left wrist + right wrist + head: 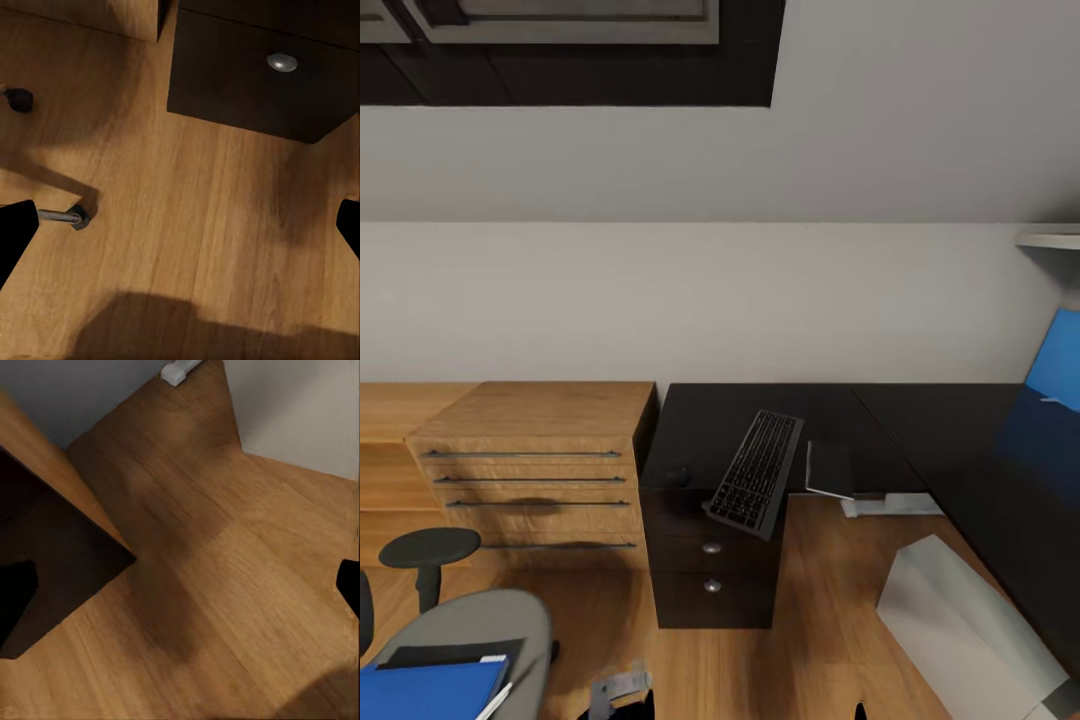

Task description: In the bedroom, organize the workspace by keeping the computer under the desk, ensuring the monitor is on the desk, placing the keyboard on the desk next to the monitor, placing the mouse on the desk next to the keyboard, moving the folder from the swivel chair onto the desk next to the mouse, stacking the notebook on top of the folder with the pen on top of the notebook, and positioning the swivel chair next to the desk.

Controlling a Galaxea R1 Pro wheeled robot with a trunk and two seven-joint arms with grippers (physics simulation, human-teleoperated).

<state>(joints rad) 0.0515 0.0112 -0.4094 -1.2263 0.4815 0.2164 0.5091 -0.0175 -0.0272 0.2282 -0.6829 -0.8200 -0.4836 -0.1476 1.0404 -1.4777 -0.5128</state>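
Now the folder (425,690) lies on the swivel chair (480,615).

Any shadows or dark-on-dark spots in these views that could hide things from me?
Head view: the mouse nearly vanishes, black against the black desk; the keyboard reads better, overhanging the edge. Left wrist view: soft broad shadows lie across the wooden floor. Right wrist view: a similar blurry shadow band, no glare.
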